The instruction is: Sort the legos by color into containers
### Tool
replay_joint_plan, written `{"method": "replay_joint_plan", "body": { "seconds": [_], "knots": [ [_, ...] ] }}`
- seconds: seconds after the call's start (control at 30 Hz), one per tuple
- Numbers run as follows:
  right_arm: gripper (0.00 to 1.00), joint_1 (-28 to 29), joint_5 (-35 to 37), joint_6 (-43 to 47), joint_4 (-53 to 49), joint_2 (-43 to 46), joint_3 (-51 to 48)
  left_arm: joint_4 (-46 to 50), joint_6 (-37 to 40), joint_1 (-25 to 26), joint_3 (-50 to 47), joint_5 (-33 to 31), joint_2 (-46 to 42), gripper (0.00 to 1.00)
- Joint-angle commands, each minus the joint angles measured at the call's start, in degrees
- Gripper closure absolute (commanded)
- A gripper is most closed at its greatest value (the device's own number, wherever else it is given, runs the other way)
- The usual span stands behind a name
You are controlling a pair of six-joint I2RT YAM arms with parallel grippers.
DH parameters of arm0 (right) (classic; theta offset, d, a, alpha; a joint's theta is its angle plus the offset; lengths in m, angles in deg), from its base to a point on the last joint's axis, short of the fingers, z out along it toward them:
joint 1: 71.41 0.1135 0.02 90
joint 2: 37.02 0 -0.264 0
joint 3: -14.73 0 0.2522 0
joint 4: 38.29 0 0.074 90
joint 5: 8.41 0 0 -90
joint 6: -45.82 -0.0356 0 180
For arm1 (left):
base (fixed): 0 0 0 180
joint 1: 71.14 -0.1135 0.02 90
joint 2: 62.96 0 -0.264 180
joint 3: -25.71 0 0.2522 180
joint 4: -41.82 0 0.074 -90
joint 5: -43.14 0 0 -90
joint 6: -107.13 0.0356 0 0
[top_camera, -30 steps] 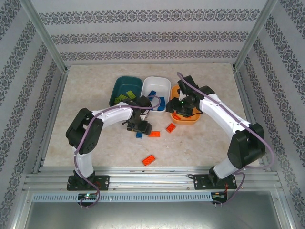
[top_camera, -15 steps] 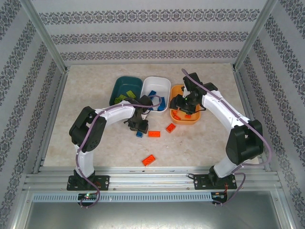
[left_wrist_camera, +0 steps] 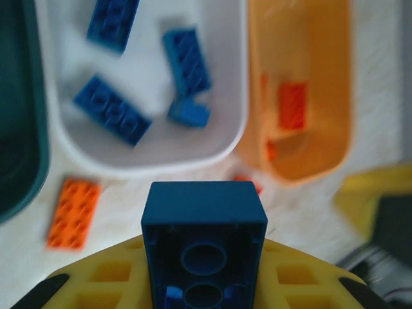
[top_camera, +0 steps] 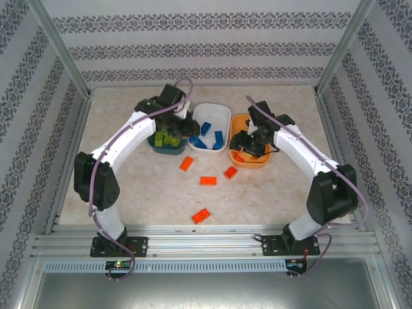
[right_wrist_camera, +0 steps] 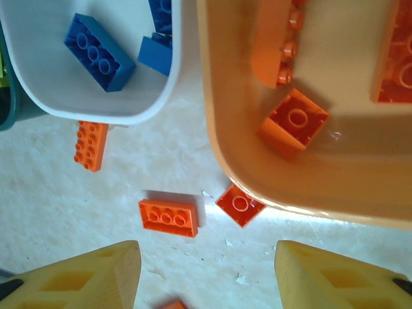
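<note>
My left gripper (left_wrist_camera: pixel 204 270) is shut on a blue lego (left_wrist_camera: pixel 204 225), hollow underside toward the camera. From above, the left gripper (top_camera: pixel 185 126) hangs where the teal container (top_camera: pixel 168 151) meets the white container (top_camera: pixel 217 109). The white container (left_wrist_camera: pixel 148 154) holds several blue legos (left_wrist_camera: pixel 112 119). Green legos (top_camera: pixel 166 138) lie in the teal one. My right gripper (top_camera: pixel 248 145) hovers over the near-left part of the orange container (top_camera: pixel 259 163), open (right_wrist_camera: pixel 206 277) and holding nothing. Orange legos (right_wrist_camera: pixel 295 122) lie inside the orange container (right_wrist_camera: pixel 257 170).
Loose orange legos lie on the table in front of the containers: one (top_camera: pixel 187 163) by the white container, one (top_camera: pixel 208 181) in the middle, one (top_camera: pixel 230 172) against the orange container's corner, and one (top_camera: pixel 201 215) nearer the arm bases. Metal posts and patterned walls enclose the table.
The left gripper shut on the blue lego on the table, lifted it and swung back over the teal and white containers. The right gripper shifted slightly over the orange container.
</note>
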Motion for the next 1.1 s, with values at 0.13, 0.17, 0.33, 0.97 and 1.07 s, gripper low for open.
{"method": "replay_joint_plan", "body": {
  "seconds": [0.13, 0.17, 0.33, 0.97, 1.07],
  "knots": [
    [0.42, -1.2, 0.3, -0.8, -0.8, 5.6, -3.4, -34.7, -33.8, -1.8, 2.3, 11.1, 15.2, 0.70],
    [0.43, -1.1, 0.3, -0.9, -0.3, 6.0, -3.9, -39.0, -38.1, -1.7, 1.8, 10.1, 16.5, 0.71],
    [0.43, -1.2, -1.3, -2.1, 4.1, 7.1, -7.9, -48.7, -49.4, -0.9, 2.8, 2.1, 21.7, 0.71],
    [0.41, -3.2, -4.1, 6.2, 5.3, -4.5, -3.3, -23.1, -43.2, 0.2, 21.7, -5.8, 30.8, 0.50],
    [0.41, -3.3, -4.5, 5.3, 6.7, -5.6, -3.3, -18.8, -40.7, 0.0, 24.9, -5.7, 31.4, 0.49]
  ]
}}
